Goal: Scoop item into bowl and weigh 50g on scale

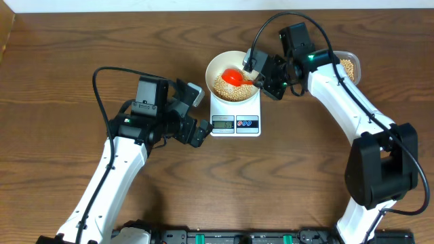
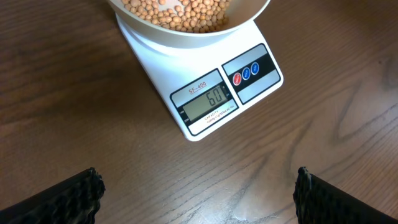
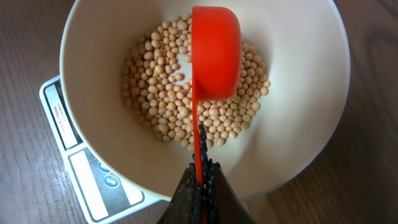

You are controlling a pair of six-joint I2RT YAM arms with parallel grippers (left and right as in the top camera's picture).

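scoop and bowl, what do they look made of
The scoop looks like smooth orange-red plastic: uniform colour, soft sheen, thin moulded handle. The bowl is smooth matte white, plastic or ceramic; the look leaves that open.

Pale tan beans [image 3: 155, 93] in round white bowl [image 3: 323, 124] atop white scale [image 2: 205, 102]

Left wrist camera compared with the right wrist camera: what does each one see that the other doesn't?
Only the left wrist view shows the display face-on with readable digits, and the open left gripper, its fingers at the bottom corners. Only the right wrist view shows the red scoop, handle pinched in the shut right gripper, head over the beans, plus the whole inside of the bowl. Both show that white bowl of tan beans sitting on the scale on the wooden table.
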